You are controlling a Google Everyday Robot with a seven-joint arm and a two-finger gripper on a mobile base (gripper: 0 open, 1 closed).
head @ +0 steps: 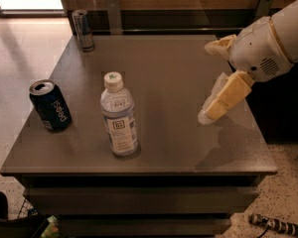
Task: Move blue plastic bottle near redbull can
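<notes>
Camera view
- Gripper: you see the gripper (207, 82) in the right half of the frame, above the right part of the table (179, 63), on a white arm (273, 38) that enters from the upper right corner.
- Pincer state: its two tan fingers (223, 98) stand spread apart, one high and one low, with nothing between them. It touches none of the objects.
- Blue plastic bottle: the blue plastic bottle (119, 118) stands upright in the lower left-centre of the frame, near the front edge of the table. You can read its white cap on top and a white-and-blue label around the body. It is well apart from the gripper, to the left of it.
- Redbull can: the redbull can (83, 29) stands upright at the upper left of the frame, on the far left corner of the table, well apart from the bottle.
- Other can: a dark navy can (50, 105) with an open top stands at the left edge of the frame, near the bottle and to its left, not touching it.
- Table: a dark grey flat top with shelves below the front edge.
- Floor: the pale speckled floor (20, 48) shows at left, and a dark rod-like item (275, 225) lies at the lower right; you cannot tell what it is.
</notes>
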